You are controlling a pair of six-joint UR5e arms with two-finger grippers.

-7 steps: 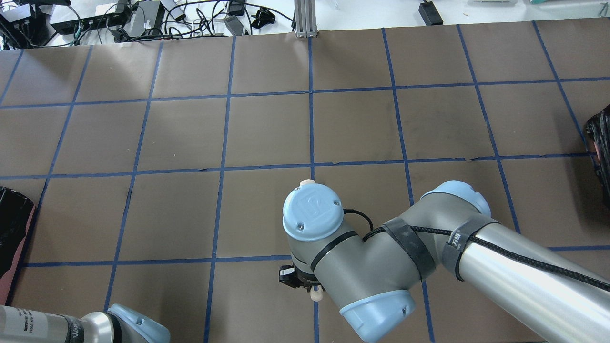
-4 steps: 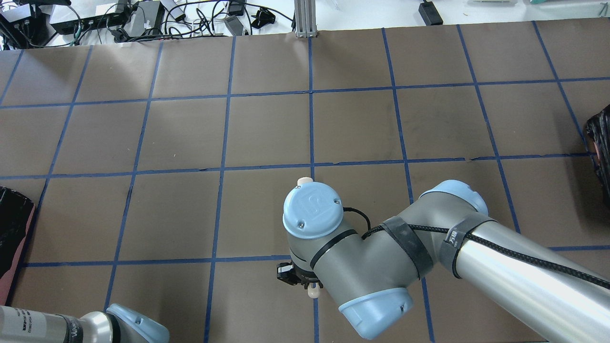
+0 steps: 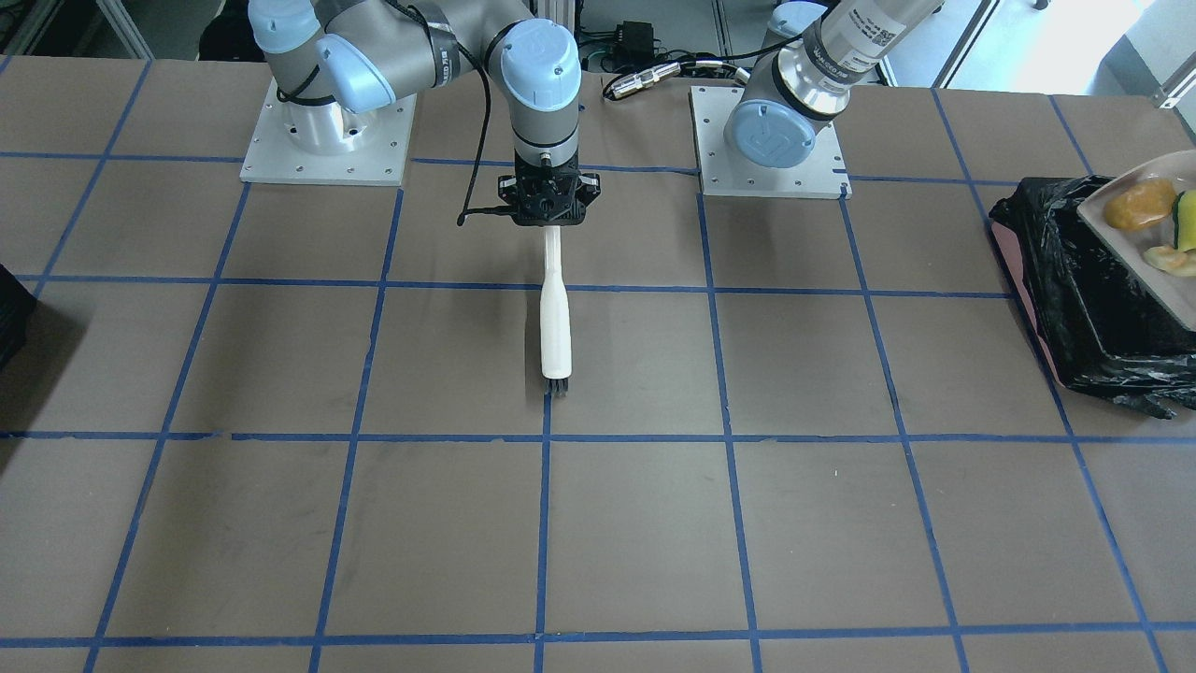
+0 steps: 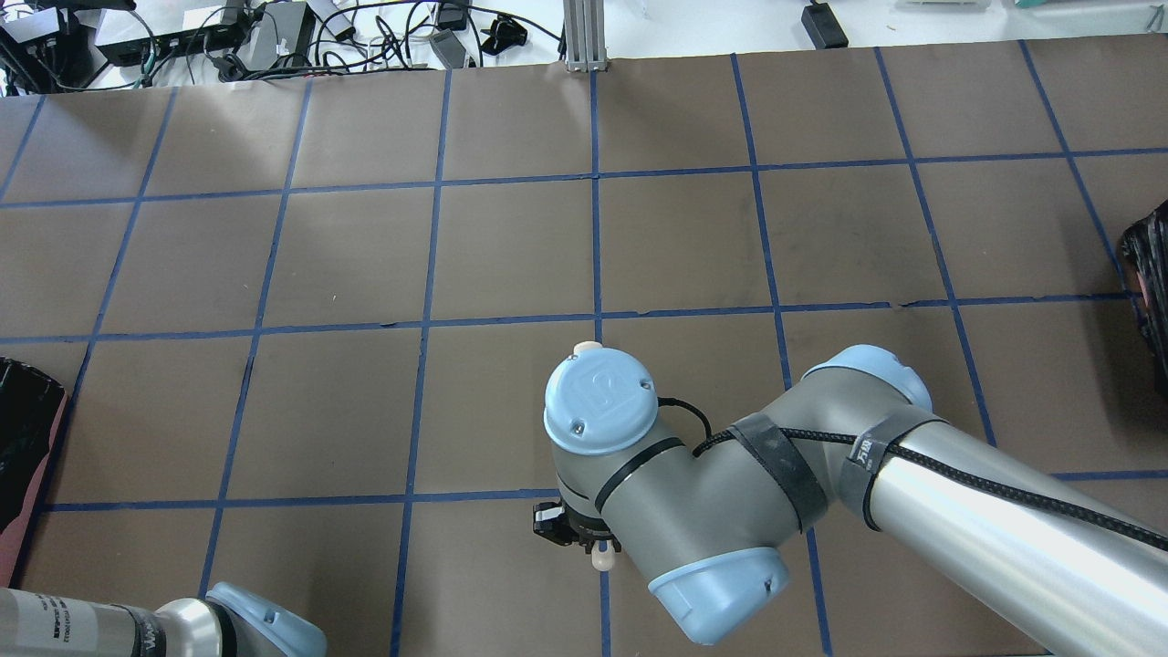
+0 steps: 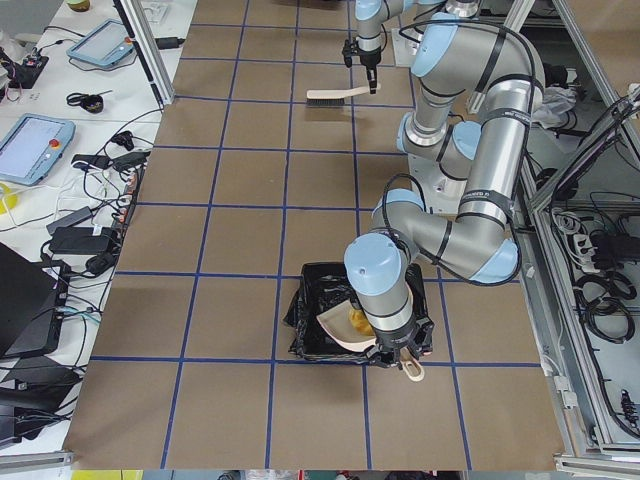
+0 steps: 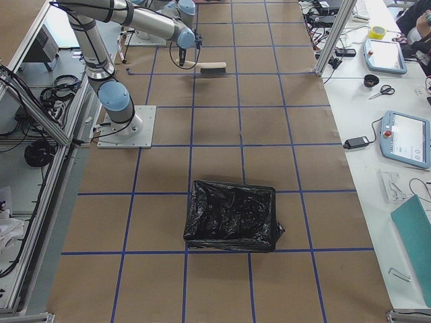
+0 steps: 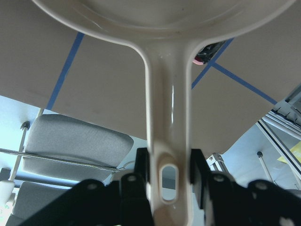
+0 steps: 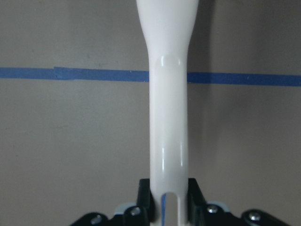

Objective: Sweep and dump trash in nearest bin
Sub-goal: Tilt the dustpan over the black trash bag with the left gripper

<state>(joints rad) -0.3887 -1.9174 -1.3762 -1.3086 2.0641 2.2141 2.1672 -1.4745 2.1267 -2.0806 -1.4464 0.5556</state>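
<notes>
My left gripper (image 7: pixel 169 172) is shut on the handle of the white dustpan (image 7: pixel 169 108). The dustpan (image 3: pixel 1145 245) hangs over the bin (image 3: pixel 1074 290), which is lined with a black bag. In the pan lie a golden-brown lump (image 3: pixel 1140 204), a yellow wedge with a green edge (image 3: pixel 1187 220) and a pale slice (image 3: pixel 1168 259). My right gripper (image 3: pixel 551 213) is shut on the white brush (image 3: pixel 555 322), whose bristles touch the table. The right wrist view shows the brush handle (image 8: pixel 168 117) between the jaws.
A second black-lined bin (image 6: pixel 232 215) sits at the table's other end, at the right edge of the overhead view (image 4: pixel 1152 292). The brown table (image 3: pixel 654 523) has a blue tape grid. Cables and electronics (image 4: pixel 228 36) lie beyond its far edge.
My right wrist has shifted very slightly with the brush. My left gripper has moved a little and turned with the dustpan.
</notes>
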